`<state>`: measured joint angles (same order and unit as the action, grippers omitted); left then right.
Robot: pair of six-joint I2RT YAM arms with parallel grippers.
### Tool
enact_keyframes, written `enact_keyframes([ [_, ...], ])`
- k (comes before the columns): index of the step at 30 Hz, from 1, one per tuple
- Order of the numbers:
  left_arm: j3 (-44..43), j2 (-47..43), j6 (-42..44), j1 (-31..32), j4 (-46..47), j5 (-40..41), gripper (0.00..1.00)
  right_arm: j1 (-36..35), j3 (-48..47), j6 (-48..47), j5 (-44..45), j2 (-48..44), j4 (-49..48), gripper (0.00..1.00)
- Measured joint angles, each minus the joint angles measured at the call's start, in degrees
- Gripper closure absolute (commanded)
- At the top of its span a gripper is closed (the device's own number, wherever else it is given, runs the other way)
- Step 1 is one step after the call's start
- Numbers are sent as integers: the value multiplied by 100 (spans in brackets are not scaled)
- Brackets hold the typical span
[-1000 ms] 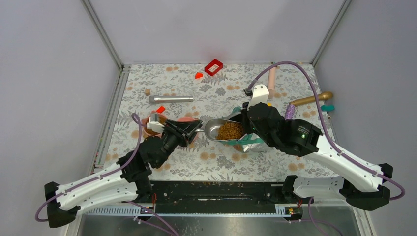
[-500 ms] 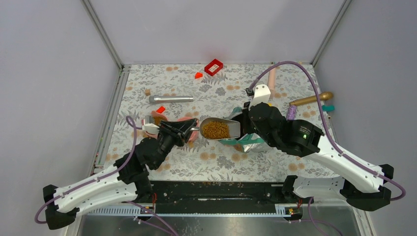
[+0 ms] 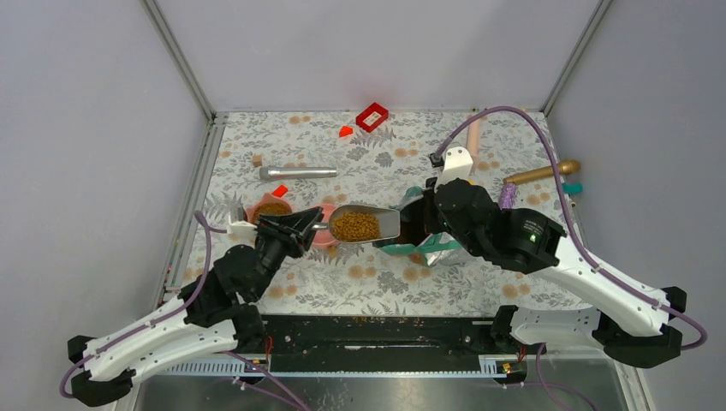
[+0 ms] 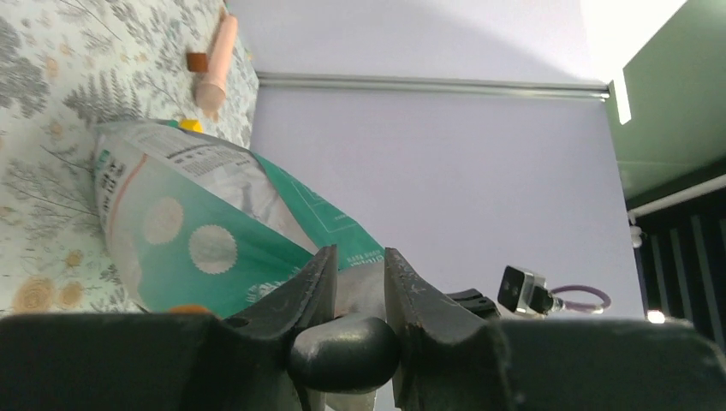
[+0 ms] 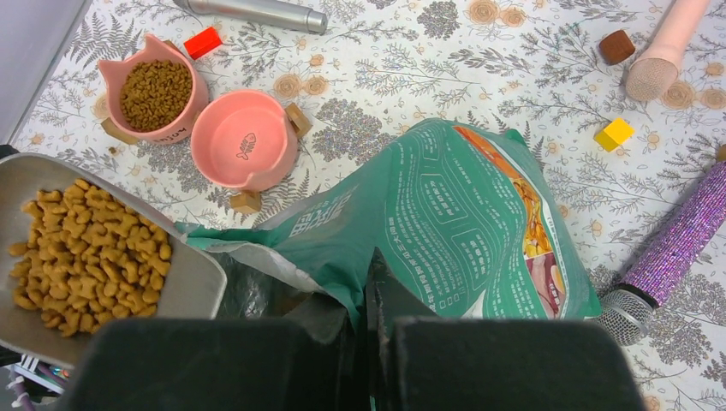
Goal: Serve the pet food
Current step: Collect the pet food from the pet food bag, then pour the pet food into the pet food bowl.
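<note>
Both grippers were occupied. The left gripper (image 3: 301, 228) was closed narrowly on the near end of a metal scoop (image 3: 390, 225), which carried a heap of brown kibble (image 3: 354, 226). Against a second before, the scoop had travelled leftward, clear of the mouth of the pouch (image 3: 435, 248). The left arm had drawn back with it, uncovering the cat-eared bowl (image 3: 271, 208), which already held kibble. The scoop hung between the pouch and a second pink bowl (image 3: 324, 240), which the gripper half hid. The right gripper (image 3: 413, 221) had not shifted and was shut tight on the pouch's top edge. A silver cylinder (image 3: 298, 172) and a red box (image 3: 372, 116) lay farther back.

From the left wrist, two fingers (image 4: 318, 282) pressed either side of a dark rounded handle knob (image 4: 342, 353). Beyond them the pouch lay slumped on the floral cloth (image 4: 43, 51). A pink cylinder (image 4: 216, 60) lay farther off, a brown block (image 4: 198, 62) just beside it.

From the right wrist, a fold of the pouch ran down between that gripper's black fingers (image 5: 479, 360). The loaded scoop sat at the left edge. The second bowl was empty, with a fish mark inside and small wooden blocks (image 5: 246, 202) touching its rim. A yellow block (image 5: 615, 134) lay apart, and a purple glittery microphone (image 5: 676, 248) lay just beside the pouch.
</note>
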<state>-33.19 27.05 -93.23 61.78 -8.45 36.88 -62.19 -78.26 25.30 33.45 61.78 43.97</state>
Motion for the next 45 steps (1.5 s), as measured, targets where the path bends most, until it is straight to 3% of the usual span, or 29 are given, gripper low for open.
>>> enact_keyframes([
  [8, -264, -531, 68, -9, -1357, 634, 100, 0, 2, 4, 59, -149, 92, 100],
  [17, -726, -546, -50, -24, -2699, 1635, 100, 0, 11, 52, 59, -216, 103, 100],
  [24, -774, -470, -616, -24, -3921, 2328, 100, 0, 11, 57, 61, -216, 103, 100],
  [36, -837, 575, -2181, -24, -5606, 2981, 100, 0, 13, 138, 52, -216, 103, 100],
  [45, -1099, 1447, -2465, -328, -6502, 3230, 100, 0, 13, 136, 44, -214, 103, 100],
])
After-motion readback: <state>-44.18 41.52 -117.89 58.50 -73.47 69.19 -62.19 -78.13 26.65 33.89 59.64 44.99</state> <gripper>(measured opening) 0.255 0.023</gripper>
